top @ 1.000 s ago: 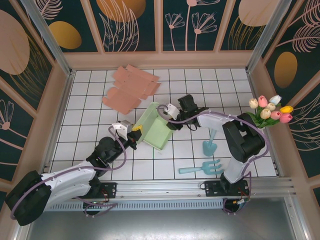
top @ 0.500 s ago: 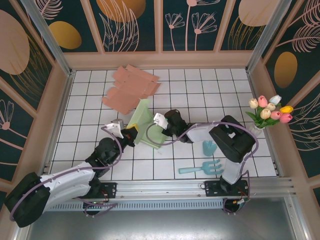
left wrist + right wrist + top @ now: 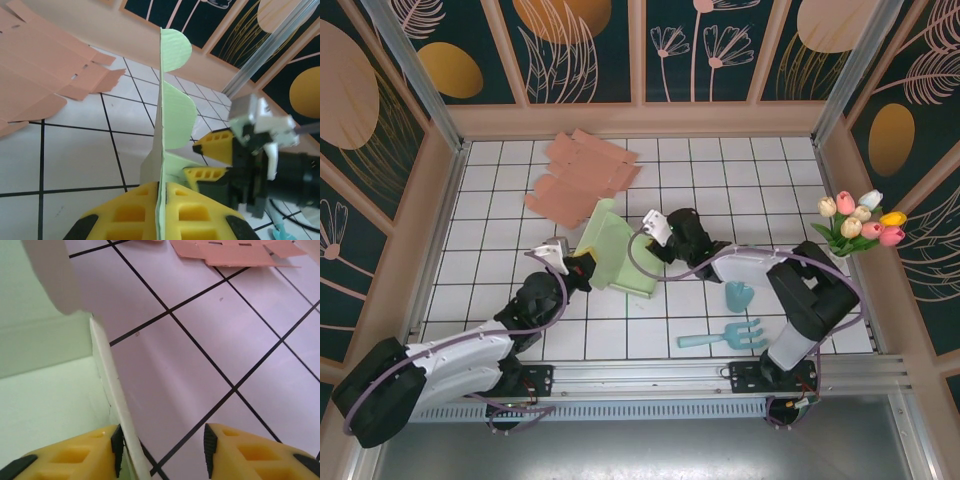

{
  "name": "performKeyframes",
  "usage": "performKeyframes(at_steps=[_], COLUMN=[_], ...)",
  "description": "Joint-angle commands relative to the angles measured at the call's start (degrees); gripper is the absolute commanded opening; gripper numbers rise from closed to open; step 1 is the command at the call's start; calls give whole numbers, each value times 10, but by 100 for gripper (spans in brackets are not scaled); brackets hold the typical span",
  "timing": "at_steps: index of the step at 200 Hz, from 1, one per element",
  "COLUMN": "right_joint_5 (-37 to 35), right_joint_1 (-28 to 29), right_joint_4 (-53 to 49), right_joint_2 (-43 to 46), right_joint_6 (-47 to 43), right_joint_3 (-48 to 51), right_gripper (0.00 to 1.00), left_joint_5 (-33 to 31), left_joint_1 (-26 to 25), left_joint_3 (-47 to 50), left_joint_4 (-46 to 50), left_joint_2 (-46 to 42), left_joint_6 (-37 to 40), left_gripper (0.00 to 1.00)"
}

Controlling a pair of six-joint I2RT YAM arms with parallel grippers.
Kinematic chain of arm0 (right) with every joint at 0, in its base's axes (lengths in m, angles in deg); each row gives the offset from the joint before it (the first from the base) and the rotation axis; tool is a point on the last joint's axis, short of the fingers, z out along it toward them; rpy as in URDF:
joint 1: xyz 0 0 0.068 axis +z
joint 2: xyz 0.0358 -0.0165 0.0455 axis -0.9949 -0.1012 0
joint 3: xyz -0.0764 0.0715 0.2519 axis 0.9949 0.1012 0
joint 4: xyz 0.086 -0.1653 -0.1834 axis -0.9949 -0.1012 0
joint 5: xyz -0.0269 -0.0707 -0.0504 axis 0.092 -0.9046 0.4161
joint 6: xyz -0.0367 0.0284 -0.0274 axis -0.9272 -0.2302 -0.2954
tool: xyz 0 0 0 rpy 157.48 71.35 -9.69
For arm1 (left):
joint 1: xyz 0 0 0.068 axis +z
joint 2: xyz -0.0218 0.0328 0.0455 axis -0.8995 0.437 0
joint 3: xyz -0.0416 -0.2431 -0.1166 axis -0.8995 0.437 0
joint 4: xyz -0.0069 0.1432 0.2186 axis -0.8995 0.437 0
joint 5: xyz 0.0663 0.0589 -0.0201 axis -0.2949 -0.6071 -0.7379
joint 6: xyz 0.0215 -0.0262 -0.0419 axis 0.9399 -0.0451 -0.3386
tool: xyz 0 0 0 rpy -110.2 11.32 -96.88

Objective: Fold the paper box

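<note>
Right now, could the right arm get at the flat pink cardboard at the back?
Probably yes. The right gripper stands open astride the edge of the green box, and bare tiles lie between it and the pink cardboard. It would first have to lift clear of that edge.

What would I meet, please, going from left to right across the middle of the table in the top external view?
Left gripper → green paper box → right gripper → blue trowel → tulips.
</note>
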Motion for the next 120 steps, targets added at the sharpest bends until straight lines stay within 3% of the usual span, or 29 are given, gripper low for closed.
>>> performKeyframes(at_steps=[1,30,87,120], right_joint_5=[43,52,1,-113], right_joint_1=[-13,-18,-20,7], right_joint_4=[-67,-76,-25,60], right_joint_2=[30,46,33,23], right_joint_6=[52,128,349,373], right_joint_3=[-28,-37,-34,7], right_gripper=[51,51,48,37], left_joint_5=[19,29,22,13], left_joint_1=[0,0,0,-1], left_joint_3=[5,8,10,11], left_joint_4=[-1,-13,-17,-17], left_joint_2=[10,18,31,32], left_joint_6=[16,22,21,15], left_gripper=[0,0,0,0])
